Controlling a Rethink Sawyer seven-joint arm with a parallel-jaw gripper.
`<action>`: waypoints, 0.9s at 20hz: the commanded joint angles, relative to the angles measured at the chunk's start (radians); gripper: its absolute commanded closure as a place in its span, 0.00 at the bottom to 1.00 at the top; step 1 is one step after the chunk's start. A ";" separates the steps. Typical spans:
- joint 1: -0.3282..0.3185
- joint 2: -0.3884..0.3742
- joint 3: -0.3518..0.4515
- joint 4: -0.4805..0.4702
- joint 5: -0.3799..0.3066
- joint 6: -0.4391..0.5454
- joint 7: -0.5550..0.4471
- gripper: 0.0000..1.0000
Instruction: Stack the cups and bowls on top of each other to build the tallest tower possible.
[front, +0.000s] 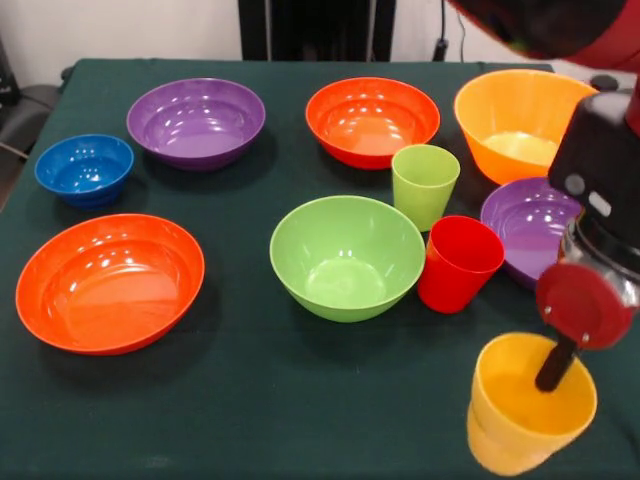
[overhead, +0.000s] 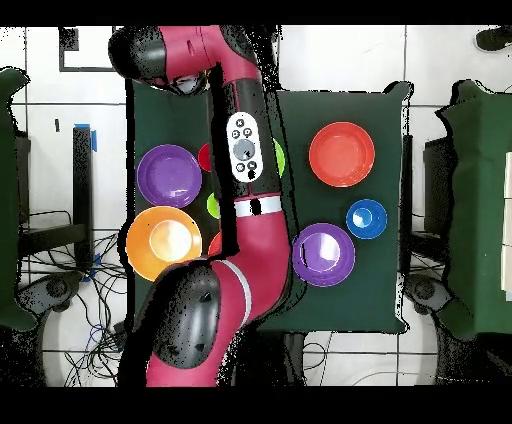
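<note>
gripper (front: 556, 372): front view, low right, about 4 o'clock from the green bowl. one dark finger (front: 555, 365) reaches down inside the yellow cup; the other finger isn't visible, so can't tell how wide it's open or if it really pinches the rim.
yellow cup (front: 525, 410): tilted, mouth leaning toward the arm, at table's near-right corner. it's lifted off the cloth.
red cup (front: 458, 263): upright, just beside the green bowl at its 3 o'clock, may be touching it.
green cup (front: 424, 184): upright, at 12 o'clock from the red cup, near the green bowl's 1 o'clock.
green bowl (front: 346, 256): mid table, open side up, empty.
purple bowls: one far left-centre (front: 196, 122); other (front: 525, 225) at 3 o'clock of the red cup, partly behind the arm.
red-orange bowls: one near left (front: 108, 282), one far centre (front: 371, 119).
orange bowl (front: 517, 118): far right, at 12 o'clock of the 2nd purple bowl.
blue bowl (front: 84, 168): left edge, at 12 o'clock of the near red-orange bowl.
tower: none standing; all pieces but the yellow cup sit apart on the table (front: 250, 400).
overhead view: arm (overhead: 245, 190) covers the table's middle, hides the cups mostly.
</note>
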 joint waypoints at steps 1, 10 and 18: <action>-0.034 0.066 0.339 -0.225 -0.341 0.153 -0.409 1.00; -0.096 0.088 0.555 -0.210 -0.547 0.177 -0.520 1.00; -0.136 0.076 0.396 -0.079 -0.380 0.155 -0.435 1.00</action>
